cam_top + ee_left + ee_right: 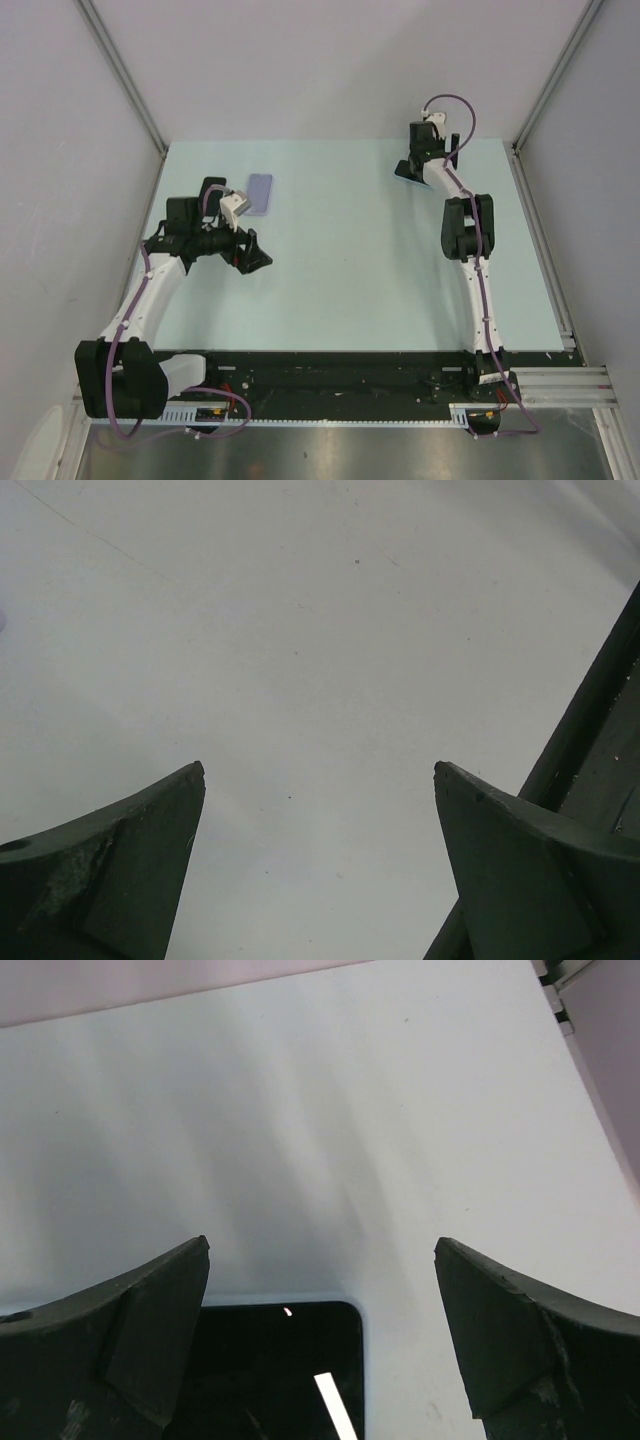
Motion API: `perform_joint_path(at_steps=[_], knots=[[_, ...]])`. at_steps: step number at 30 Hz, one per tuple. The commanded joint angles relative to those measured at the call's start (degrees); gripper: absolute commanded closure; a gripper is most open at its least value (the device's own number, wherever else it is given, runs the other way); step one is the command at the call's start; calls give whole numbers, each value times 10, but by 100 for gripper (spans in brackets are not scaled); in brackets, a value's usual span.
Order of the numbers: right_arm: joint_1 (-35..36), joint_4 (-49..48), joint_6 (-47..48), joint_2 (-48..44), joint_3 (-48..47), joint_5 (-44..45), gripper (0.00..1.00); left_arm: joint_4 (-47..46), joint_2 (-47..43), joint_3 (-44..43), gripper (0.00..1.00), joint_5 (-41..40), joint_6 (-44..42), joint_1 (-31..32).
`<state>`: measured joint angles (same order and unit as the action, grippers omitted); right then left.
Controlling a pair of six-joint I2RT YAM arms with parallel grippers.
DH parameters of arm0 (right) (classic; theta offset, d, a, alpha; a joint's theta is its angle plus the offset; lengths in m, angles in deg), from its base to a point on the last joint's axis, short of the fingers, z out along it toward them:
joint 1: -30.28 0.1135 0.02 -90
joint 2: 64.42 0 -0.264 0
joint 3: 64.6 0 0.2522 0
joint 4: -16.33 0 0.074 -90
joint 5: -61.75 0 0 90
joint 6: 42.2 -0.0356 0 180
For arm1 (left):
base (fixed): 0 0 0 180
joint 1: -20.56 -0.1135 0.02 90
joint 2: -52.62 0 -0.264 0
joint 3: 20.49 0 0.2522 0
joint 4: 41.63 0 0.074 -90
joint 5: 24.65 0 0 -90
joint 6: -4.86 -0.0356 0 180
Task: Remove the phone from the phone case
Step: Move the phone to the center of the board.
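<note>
Phone [280, 1370]: a dark, glossy slab with a rounded corner and a pale rim. It lies flat at the far right of the table [340, 270], directly beneath the right gripper. You cannot tell whether the rim is a case lip.
Lavender slab [259, 193]: lies flat at the far left, well apart from the phone and just beyond the left gripper. It is possibly the case.
Handling: expect the phone to be stiff, slick-faced and breakable. Take it by its long edges, never by the glass. A case would likely flex, so start peeling at a corner.
Right gripper [322, 1245]: jaws spread wide and holding nothing; the phone's corner shows between them.
Left gripper [320, 770]: jaws spread wide and empty, above bare table.
</note>
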<state>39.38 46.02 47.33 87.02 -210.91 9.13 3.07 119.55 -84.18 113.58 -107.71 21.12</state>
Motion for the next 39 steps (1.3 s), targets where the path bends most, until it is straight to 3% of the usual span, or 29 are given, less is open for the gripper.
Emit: perform_joint_path(at_steps=[1,24,39], knots=[[-11,-40,26,2,-28,31,0,-7,-12,4,0,23,-19,-4],[8,100,19,5,-33,-209,0,-7,-15,5,0,30,-18,-4],[9,176,109,-55,41,-304,0,-7,-24,5,0,36,-17,-19]])
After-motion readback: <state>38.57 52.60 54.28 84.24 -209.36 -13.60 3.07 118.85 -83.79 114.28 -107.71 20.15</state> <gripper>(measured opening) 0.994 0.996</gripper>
